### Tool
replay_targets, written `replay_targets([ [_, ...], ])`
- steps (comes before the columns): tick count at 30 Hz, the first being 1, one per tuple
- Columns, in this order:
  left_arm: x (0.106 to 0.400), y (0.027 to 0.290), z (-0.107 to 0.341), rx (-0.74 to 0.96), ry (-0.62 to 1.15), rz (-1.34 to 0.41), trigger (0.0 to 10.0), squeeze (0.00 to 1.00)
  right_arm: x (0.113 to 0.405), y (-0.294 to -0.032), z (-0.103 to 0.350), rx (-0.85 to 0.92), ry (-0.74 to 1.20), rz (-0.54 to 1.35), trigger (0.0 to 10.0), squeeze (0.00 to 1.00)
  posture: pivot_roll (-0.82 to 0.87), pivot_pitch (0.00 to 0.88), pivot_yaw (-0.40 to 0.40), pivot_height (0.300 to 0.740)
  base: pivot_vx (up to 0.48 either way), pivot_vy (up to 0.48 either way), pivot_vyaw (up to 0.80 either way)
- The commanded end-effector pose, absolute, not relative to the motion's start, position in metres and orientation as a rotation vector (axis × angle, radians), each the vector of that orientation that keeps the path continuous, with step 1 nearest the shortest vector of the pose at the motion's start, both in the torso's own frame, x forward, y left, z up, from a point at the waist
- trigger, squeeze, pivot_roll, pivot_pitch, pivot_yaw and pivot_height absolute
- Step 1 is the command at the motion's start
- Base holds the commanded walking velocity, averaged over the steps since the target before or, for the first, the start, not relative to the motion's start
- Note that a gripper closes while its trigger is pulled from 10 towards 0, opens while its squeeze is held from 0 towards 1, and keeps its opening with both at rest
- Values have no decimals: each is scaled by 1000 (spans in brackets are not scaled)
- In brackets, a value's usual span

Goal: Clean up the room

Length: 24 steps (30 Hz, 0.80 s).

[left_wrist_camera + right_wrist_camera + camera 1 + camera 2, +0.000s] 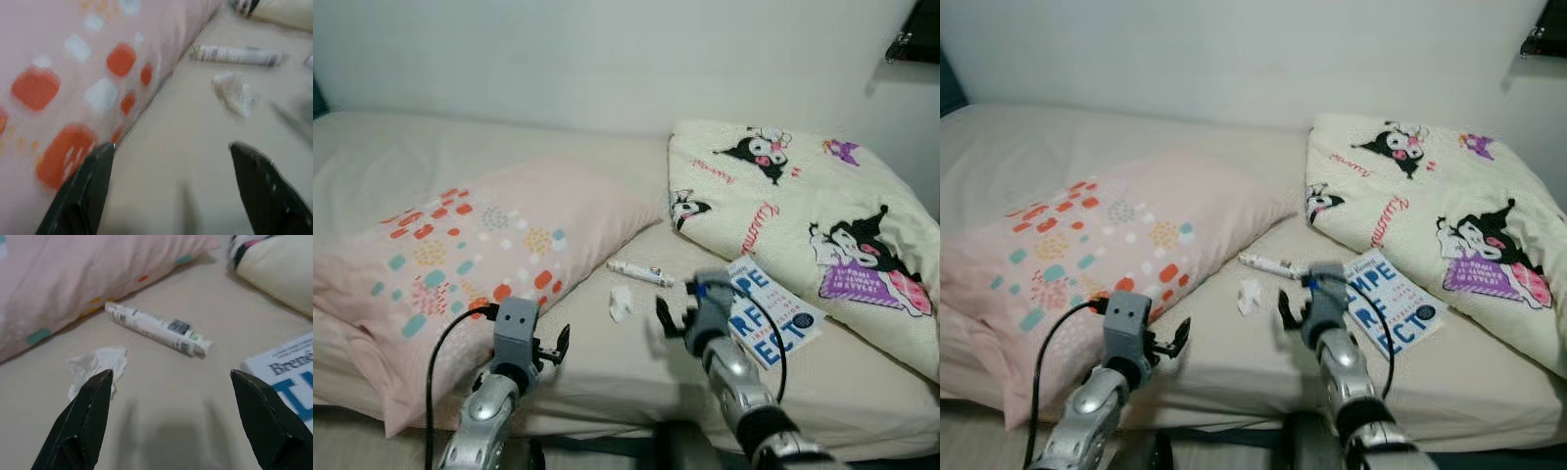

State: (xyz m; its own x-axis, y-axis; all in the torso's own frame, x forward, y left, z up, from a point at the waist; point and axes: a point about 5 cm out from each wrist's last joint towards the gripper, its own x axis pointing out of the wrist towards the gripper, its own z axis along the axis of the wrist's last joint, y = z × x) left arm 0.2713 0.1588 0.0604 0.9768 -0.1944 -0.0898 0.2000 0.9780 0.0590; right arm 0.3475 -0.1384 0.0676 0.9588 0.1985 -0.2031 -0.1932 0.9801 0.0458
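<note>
I've got both arms raised over the bed point(607, 377), and the clutter sits mid-frame in the head views: a crumpled tissue point(621, 302), a white tube point(640, 273) just above it, and a book point(770, 315) to the right, partly hidden by my right arm. The right end effector point(677, 318) is the nearer one; its fingers are spread wide apart with nothing between them, hovering just right of the tissue and below the tube. In the right wrist view the tissue point(97, 366) lies just past the left-hand fingertip and the tube point(157, 329) sits further ahead, nearer the centre of the gap. The tube's long axis runs slantwise across the line between the fingers, upper left to lower right in that frame, so I judge the wrist needs some rotation before a clean pinch across its narrow side. The left end effector point(553, 345) is also spread apart and empty, down at the lower left by the edge of the pink pillow point(470, 255), with the tissue up and right of it, further off. The folded cartoon blanket point(803, 215) fills the upper right. My call: right arm goes first, tissue or tube.
</note>
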Motion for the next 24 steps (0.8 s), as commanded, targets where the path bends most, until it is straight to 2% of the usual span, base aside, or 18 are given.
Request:
replay_targets([
  [1,267,161,65,101,57,-218,10000,0,345,-141,61,28,254,200,10000,1000,108,219,-158,592,0,0,0],
  [4,248,165,86,133,-36,-251,10000,0,357,-140,74,8,252,222,10000,1000,163,287,-189,592,0,0,0],
  [8,227,164,111,148,-96,-293,10000,0,365,-139,85,-4,249,229,10000,1000,218,336,-208,592,0,0,0],
  [11,222,164,117,156,-108,-306,10000,0,367,-138,87,-8,248,232,10000,1000,226,342,-210,592,0,0,0],
  [14,201,162,141,186,-139,-342,10000,0,372,-132,95,-35,244,268,10000,1000,287,408,-228,592,0,0,0],
  [24,176,154,157,264,-113,-435,10000,0,380,-120,108,-112,227,324,10000,1000,346,455,-230,592,0,0,0],
])
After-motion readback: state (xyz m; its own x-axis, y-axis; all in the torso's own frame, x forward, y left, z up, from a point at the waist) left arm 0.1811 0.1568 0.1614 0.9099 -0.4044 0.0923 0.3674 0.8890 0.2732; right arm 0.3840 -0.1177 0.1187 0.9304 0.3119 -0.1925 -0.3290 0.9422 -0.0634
